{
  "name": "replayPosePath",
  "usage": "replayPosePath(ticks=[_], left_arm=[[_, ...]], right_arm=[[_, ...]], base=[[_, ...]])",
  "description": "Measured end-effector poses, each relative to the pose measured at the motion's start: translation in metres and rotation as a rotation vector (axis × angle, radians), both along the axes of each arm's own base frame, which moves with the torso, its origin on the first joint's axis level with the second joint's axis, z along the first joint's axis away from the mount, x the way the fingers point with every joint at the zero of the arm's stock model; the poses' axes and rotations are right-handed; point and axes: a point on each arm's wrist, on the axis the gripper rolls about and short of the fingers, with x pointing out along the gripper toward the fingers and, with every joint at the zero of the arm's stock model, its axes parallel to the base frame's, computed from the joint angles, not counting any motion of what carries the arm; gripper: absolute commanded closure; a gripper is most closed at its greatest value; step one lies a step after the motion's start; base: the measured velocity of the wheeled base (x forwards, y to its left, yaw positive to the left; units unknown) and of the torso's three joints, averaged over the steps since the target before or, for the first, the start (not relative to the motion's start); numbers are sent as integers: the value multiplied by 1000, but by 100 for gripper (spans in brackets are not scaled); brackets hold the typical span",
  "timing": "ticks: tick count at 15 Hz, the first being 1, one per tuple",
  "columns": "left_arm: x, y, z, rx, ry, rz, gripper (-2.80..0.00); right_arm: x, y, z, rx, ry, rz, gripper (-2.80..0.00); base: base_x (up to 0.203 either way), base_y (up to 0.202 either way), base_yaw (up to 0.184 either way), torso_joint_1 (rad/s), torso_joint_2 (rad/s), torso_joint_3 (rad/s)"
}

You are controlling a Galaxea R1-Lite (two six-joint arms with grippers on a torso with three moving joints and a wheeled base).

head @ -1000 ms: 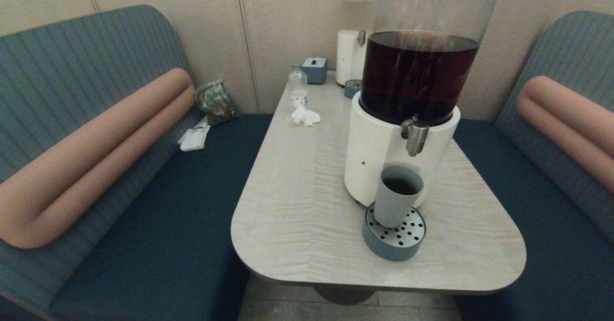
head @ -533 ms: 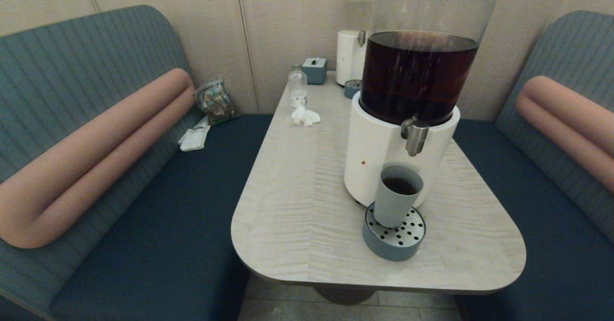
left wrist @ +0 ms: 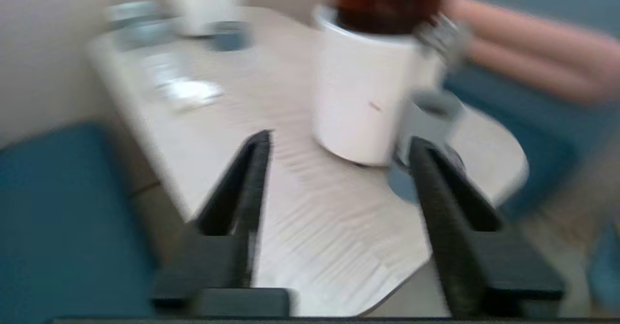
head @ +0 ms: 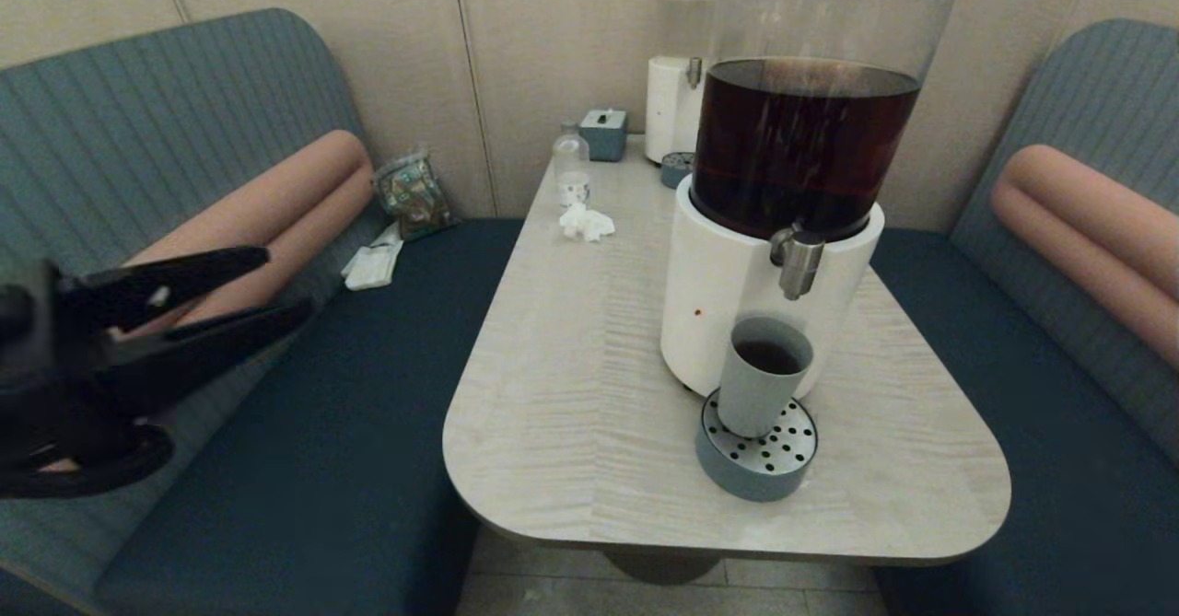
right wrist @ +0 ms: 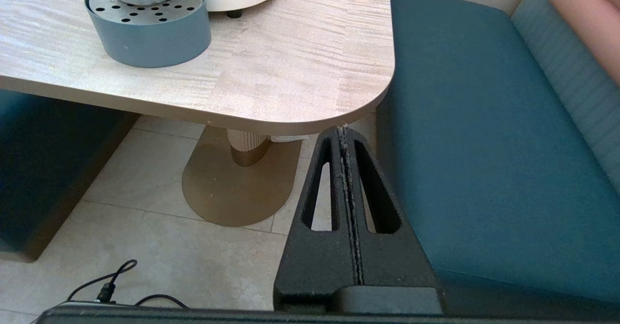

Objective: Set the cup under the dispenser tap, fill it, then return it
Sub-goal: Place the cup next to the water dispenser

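The grey-blue cup (head: 763, 375) stands upright on the round drip tray (head: 757, 461), directly below the steel dispenser tap (head: 797, 261), with dark liquid inside it. The tap belongs to the white-based dispenser (head: 728, 303) whose clear tank holds dark brown liquid. My left gripper (head: 285, 284) hangs open over the left bench, well left of the table, nothing between its fingers. In the left wrist view the cup (left wrist: 428, 120) shows past the open left gripper (left wrist: 339, 142). My right gripper (right wrist: 343, 130) is shut and empty, low beside the table's near right corner.
A smaller pale dispenser (head: 675, 91), a clear bottle (head: 571, 167), a tissue box (head: 604, 133) and a crumpled tissue (head: 586, 222) sit at the table's far end. Benches flank the table (head: 571, 386). A packet (head: 412, 194) lies on the left bench.
My left gripper has come into the head view at the far left, open, over the left bench. The cup, tray and dispenser have not moved.
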Motion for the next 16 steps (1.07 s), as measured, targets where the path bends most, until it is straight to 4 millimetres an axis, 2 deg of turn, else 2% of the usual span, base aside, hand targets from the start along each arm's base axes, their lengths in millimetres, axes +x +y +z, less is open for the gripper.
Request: replayPosePath(ticks=[2, 6, 9, 12, 16], left_arm=[[31, -3, -17, 74, -39, -90, -280], [90, -6, -57, 159, -97, -155, -280], [131, -11, -74, 172, -123, -183, -280], [157, -45, -90, 159, -95, -291, -280], [178, -103, -110, 127, -44, -370, -280]], right_arm=[[0, 0, 0, 0, 0, -1, 0], [0, 0, 0, 0, 0, -1, 0], [0, 0, 0, 0, 0, 0, 0], [0, 0, 0, 0, 0, -1, 0], [0, 0, 0, 0, 0, -1, 0]], base=[[0, 0, 0, 0, 0, 0], [0, 0, 0, 0, 0, 0], [0, 0, 0, 0, 0, 0], [0, 0, 0, 0, 0, 0], [0, 0, 0, 0, 0, 0]])
